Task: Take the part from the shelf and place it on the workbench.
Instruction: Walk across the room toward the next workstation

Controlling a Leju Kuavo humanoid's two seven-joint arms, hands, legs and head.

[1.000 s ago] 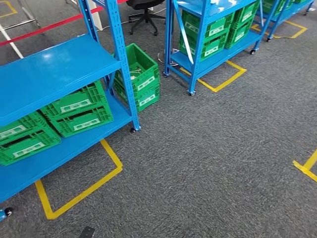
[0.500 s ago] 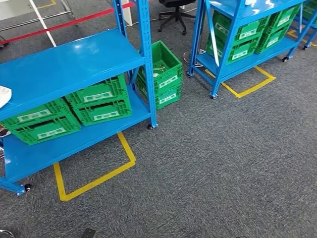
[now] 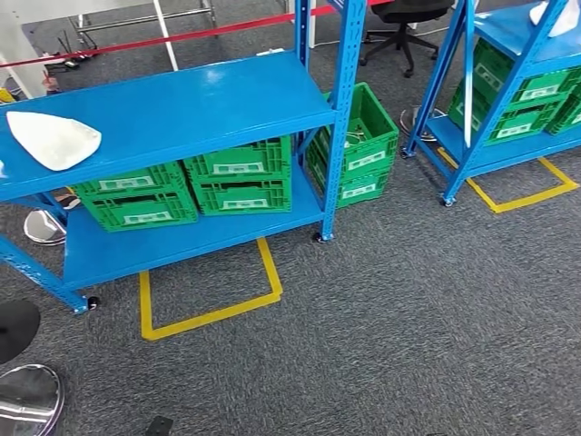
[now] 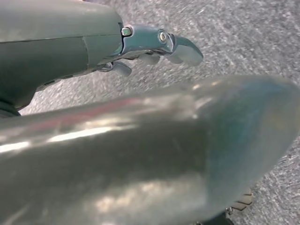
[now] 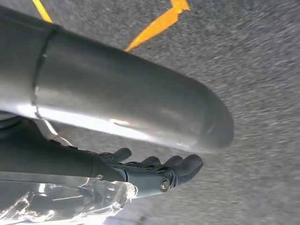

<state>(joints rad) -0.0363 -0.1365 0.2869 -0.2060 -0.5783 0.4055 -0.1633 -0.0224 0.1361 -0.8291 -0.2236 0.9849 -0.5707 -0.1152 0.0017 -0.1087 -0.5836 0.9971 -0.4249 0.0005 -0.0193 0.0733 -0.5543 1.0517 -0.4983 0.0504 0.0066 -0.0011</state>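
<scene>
A white, flat, rounded part [image 3: 54, 138] lies on the top board of the blue shelf [image 3: 205, 95], near its left end. My left hand [image 4: 159, 44] hangs over grey carpet with its fingers stretched out and nothing in them. The right hand [image 5: 161, 171] also hangs above the carpet, fingers slightly bent and holding nothing. Both hands are far from the shelf.
Green crates [image 3: 240, 177] fill the shelf's lower board, and more stand on the floor [image 3: 359, 145] beside its post. A second blue rack [image 3: 507, 82] with crates and a white piece [image 3: 558, 16] stands at the right. Yellow tape [image 3: 205, 313] marks the carpet. Round metal bases [image 3: 27, 400] sit at the lower left.
The camera has turned left, so the whole scene has slid to the right. The shelf is still on the left and the white part on it has come into full view.
</scene>
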